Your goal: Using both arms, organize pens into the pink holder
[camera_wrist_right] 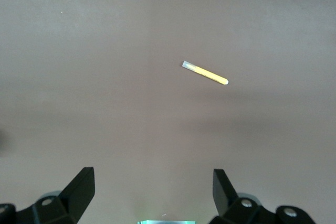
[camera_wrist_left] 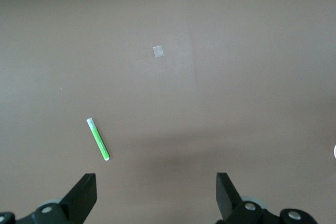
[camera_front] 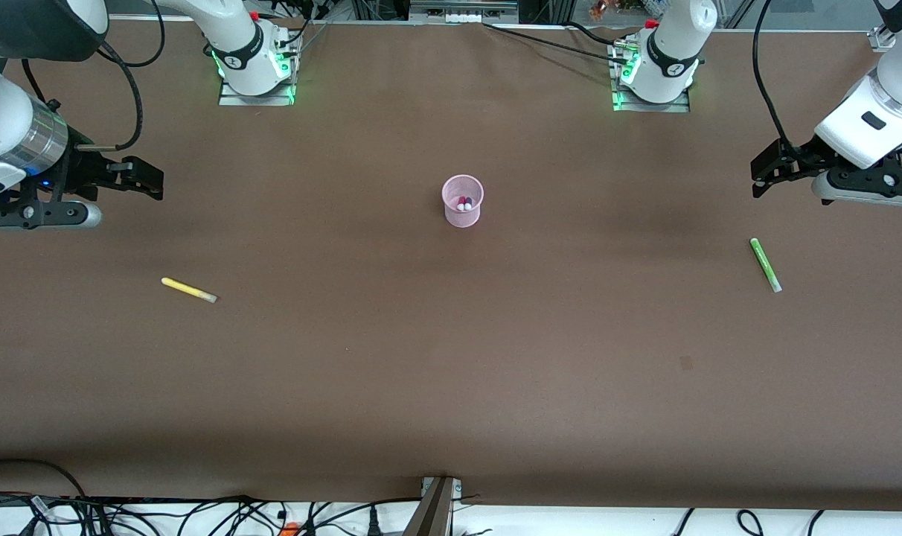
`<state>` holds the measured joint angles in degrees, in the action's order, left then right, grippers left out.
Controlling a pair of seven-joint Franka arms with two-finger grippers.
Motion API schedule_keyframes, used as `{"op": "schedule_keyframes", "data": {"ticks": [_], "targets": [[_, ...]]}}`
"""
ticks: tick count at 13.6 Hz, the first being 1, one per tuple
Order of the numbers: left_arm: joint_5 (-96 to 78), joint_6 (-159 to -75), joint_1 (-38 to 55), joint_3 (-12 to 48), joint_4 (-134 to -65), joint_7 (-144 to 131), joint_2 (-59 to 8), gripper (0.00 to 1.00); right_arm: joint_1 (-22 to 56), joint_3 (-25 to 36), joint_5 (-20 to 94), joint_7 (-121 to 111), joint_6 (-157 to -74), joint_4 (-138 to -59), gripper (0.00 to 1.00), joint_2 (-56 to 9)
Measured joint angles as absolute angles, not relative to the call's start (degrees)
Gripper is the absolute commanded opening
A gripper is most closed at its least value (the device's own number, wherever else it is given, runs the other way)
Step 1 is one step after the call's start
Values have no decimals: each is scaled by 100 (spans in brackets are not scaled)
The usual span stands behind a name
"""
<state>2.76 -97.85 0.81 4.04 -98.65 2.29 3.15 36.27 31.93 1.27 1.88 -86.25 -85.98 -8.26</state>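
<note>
Both jaws released: left gripper point(camera_wrist_left: 156, 195) over table, lime pen point(camera_front: 765, 264) at its 6 o'clock; right gripper point(camera_wrist_right: 152, 192) near yellow pen point(camera_front: 188, 289); pens light, stiff, slick, likely to roll, pinch mid-barrel

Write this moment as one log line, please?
holder: two pens inside | yellow pen, green pen: on table | left gripper, right gripper: open, raised, empty
</note>
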Motion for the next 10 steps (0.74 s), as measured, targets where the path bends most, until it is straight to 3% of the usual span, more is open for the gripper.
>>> {"op": "schedule_keyframes", "data": {"ticks": [2,7,10], "targets": [[276,-9785,81,407,-9865,229,315,100,3441,3038,126,194,-8649,-8597,99,-825],[276,-9723,80,406,-9864,229,315,100,1737,1419,119,198,-8670,-8545,99,-807],[276,-9707,80,409,-9854,229,315,100,1214,959,91,197,-8728,-8545,99,-765]]}}
